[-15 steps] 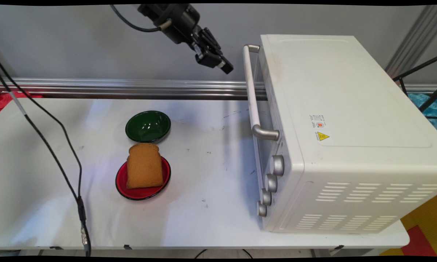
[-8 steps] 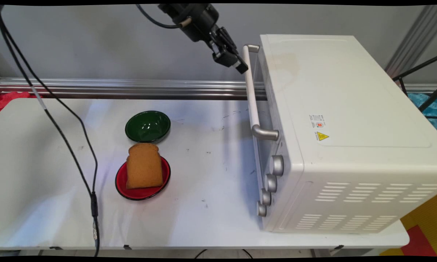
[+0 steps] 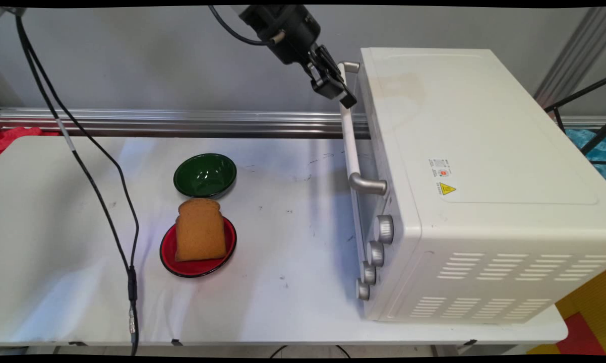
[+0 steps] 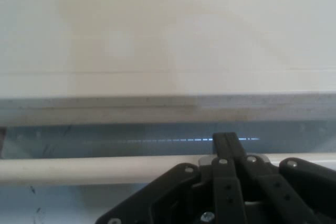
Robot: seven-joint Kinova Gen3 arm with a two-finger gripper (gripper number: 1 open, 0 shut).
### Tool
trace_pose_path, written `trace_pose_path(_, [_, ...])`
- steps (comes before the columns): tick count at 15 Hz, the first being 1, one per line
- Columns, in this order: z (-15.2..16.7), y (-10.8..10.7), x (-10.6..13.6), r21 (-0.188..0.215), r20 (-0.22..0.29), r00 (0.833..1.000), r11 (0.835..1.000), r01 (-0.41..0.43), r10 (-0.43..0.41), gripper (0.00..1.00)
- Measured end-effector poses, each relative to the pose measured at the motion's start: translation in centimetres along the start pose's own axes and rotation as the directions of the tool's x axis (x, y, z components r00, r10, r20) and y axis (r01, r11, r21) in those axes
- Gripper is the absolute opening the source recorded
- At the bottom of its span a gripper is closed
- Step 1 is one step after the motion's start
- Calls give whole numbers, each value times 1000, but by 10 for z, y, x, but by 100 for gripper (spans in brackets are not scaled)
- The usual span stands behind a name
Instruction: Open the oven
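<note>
- The gripper (image 3: pixel 348 101) hangs high at about 12 o'clock over the table (image 3: pixel 293 282), tilted down toward 4 o'clock, its tip right at the far end of the oven (image 3: pixel 474 166) door's handle (image 3: pixel 350 136).
- From the hand's own camera, the gripper (image 4: pixel 224 139) shows one narrow black tip, so I judge the fingers pressed together with nothing pinched between them. The tip lies over the pale handle (image 4: pixel 79 169) bar, touching it or just shy of it; I cannot tell which.
- The oven sits at 3 o'clock on the table, door shut and facing 9 o'clock, with four knobs (image 3: pixel 376 253) in a row below the handle's near end.
- Its inside is not visible through the door glass from either camera.
- A green bowl (image 3: pixel 205 175) stands left of centre, well apart from the gripper, with nothing in it.
- Just at 6 o'clock from the bowl is a red plate (image 3: pixel 197 267) carrying one slice of bread (image 3: pixel 200 229), which overhangs the rim on the bowl's side.
- Black cables (image 3: pixel 96 186) droop across the table at 9 o'clock.
</note>
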Motion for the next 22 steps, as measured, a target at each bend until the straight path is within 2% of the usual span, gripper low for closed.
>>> trace_pose_path(14, [42, -10, -4, 25, 19, 1000, 1000, 8, -9, 0])
trace_pose_path(19, [41, -7, -17, 27, 43, 999, 1000, 12, -13, 0])
trace_pose_path(22, [34, -6, -32, 32, 71, 997, 999, 19, -21, 0])
